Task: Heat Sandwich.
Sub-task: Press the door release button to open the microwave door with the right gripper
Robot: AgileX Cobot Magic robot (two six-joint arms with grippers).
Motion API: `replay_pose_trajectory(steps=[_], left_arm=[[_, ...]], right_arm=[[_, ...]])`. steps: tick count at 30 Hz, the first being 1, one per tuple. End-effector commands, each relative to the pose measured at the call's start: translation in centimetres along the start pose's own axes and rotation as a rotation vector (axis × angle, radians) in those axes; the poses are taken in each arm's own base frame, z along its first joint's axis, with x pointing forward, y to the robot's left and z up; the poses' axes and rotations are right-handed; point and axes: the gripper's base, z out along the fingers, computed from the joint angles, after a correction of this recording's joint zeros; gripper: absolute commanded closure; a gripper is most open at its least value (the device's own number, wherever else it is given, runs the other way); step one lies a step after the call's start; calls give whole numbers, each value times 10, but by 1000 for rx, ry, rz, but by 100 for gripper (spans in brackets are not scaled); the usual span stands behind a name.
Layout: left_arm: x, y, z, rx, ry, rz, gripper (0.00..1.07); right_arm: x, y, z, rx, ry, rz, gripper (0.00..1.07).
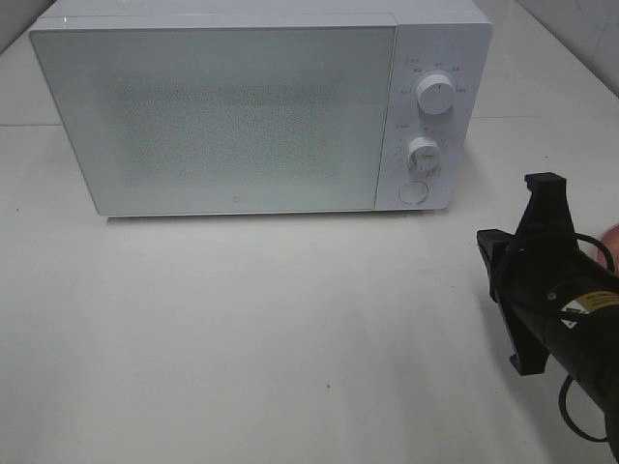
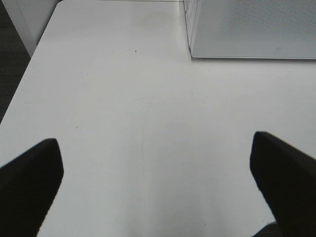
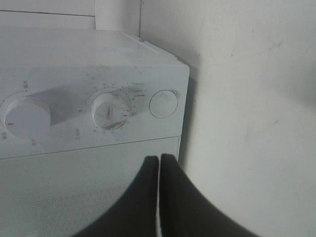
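The white microwave (image 1: 222, 116) stands at the back of the table with its door shut. It also shows in the left wrist view (image 2: 252, 27) and in the right wrist view (image 3: 74, 59). The sandwich is not in view. My right gripper (image 1: 486, 244) is shut and empty. It hovers to the right of the microwave and points at its control panel, and its closed fingers (image 3: 148, 197) show below the panel. My left gripper (image 2: 154, 140) is open and empty above bare table, in front of the microwave's left corner. It is out of the exterior view.
The control panel has two knobs (image 1: 436, 95) (image 1: 423, 153) and a round button (image 1: 413, 191), which also shows in the right wrist view (image 3: 163, 102). A pinkish sliver (image 1: 611, 237) shows at the right border behind my right arm. The white table (image 1: 242, 338) stretches in front of the microwave.
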Motion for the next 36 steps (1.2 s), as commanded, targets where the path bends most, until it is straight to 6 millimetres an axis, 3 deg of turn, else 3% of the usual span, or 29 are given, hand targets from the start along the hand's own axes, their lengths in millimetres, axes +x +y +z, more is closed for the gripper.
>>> replay_pose_trajectory(steps=[1, 16, 29, 36], left_arm=[[1, 0, -3, 3, -29, -4, 9], [1, 0, -3, 3, -29, -4, 9], [1, 0, -3, 3, -29, -4, 9], [1, 0, -3, 3, -29, -4, 9]], right_arm=[[3, 1, 0, -4, 28, -9, 107], [7, -2, 6, 15, 16, -10, 107], [28, -8, 31, 45, 35, 0, 107], [26, 1, 62, 37, 67, -16, 107]])
